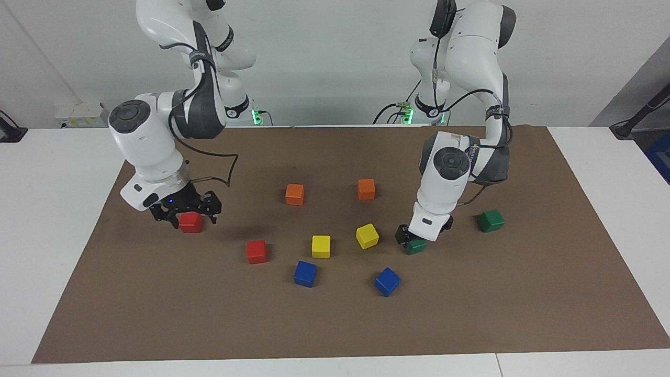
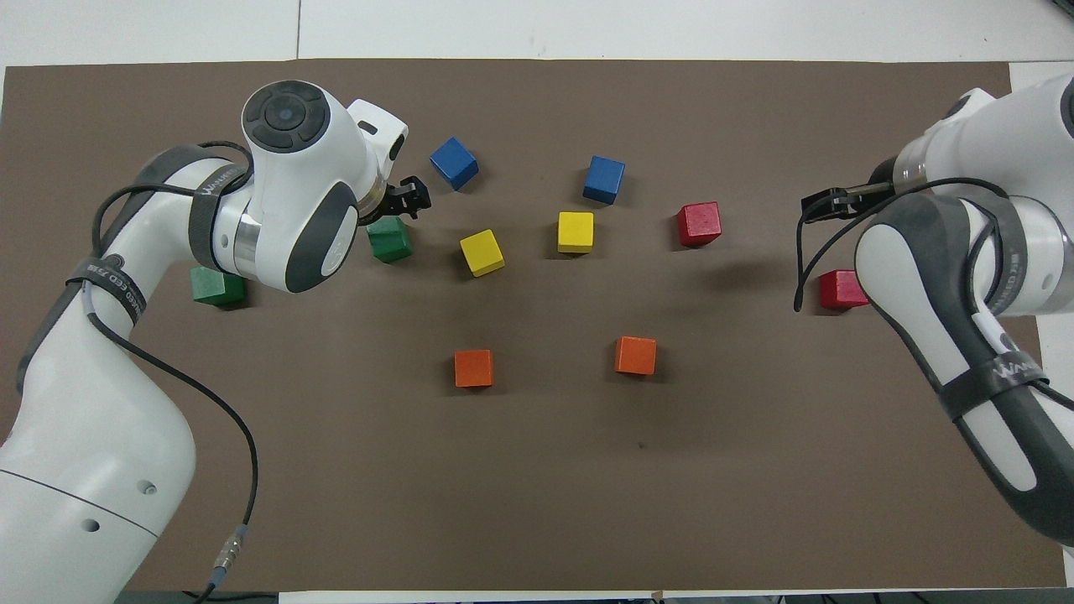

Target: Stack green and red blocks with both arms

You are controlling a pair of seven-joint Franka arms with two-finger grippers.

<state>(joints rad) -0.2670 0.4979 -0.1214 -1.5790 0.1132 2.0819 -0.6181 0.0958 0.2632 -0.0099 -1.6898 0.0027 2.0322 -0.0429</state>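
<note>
Closing too early is the main risk for the left gripper (image 1: 409,240), low at right of centre in the facing view. It is still above a green block (image 1: 417,246) with its claw wide; black fingers show on both sides of the wrist. I cannot tell whether the block sits squarely below the fingers. If it is off-centre, a squeeze could twist the block or push it toward the yellow block (image 1: 367,235) just beside it.

The second green block (image 1: 491,220) lies apart, further right in that frame.

At the left of the same view, the right gripper (image 1: 184,213) hangs with spread fingers high above a red block (image 1: 191,222), which rests on the brown mat (image 1: 335,324). The other red block (image 1: 256,251) lies lower and nearer the centre. A careless pass could clip the near block, and a crooked base would make any stack topple.
</note>
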